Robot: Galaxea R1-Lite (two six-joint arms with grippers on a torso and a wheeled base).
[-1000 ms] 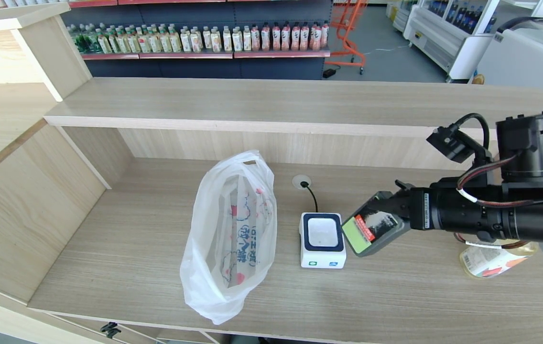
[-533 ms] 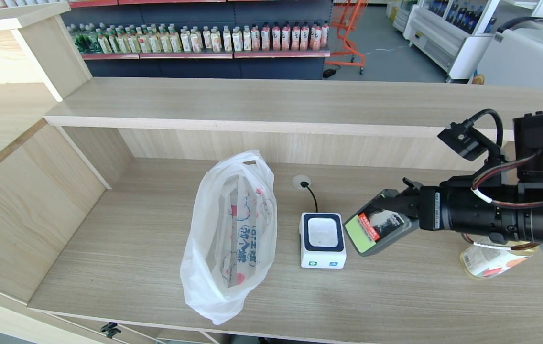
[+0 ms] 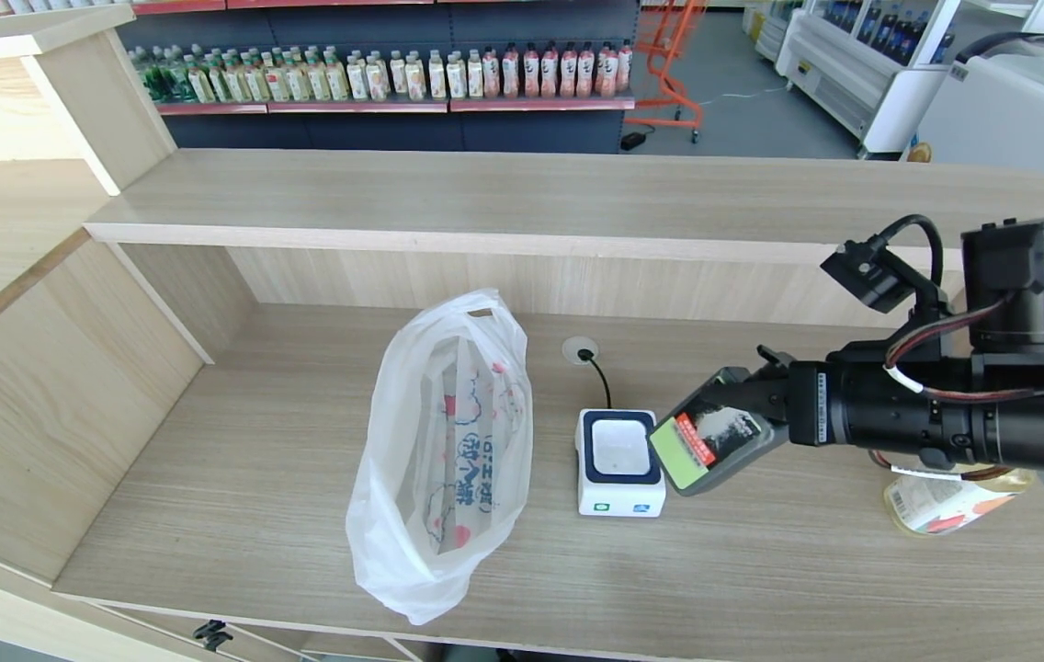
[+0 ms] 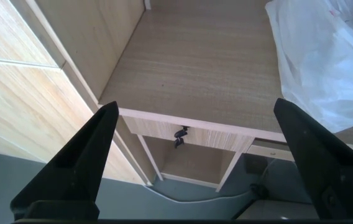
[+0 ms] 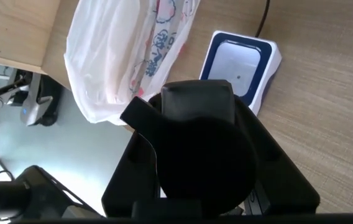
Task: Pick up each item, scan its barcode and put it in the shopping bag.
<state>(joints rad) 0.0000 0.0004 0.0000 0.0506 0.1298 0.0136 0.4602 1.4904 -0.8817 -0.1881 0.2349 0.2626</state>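
My right gripper [image 3: 743, 418] is shut on a dark container [image 3: 710, 443] with a green end and a red label. It holds the container tilted in the air, just right of the white and blue barcode scanner [image 3: 618, 450] and close to the scanner's right edge. In the right wrist view the dark container [image 5: 201, 143] hangs in front of the scanner [image 5: 238, 62]. The white plastic shopping bag [image 3: 444, 450] lies left of the scanner with print on it. My left gripper [image 4: 195, 109] is open over the counter's front edge, near the bag [image 4: 325, 62].
A bottle [image 3: 945, 496] lies on the counter [image 3: 209, 515] at the far right, under my right arm. The scanner's cable [image 3: 597, 377] runs back to a hole in the counter. A raised wooden ledge [image 3: 522, 198] borders the back and a side wall the left.
My right gripper drew back to the right with the container, then returned left. The container is now slightly nearer the scanner than one second ago.
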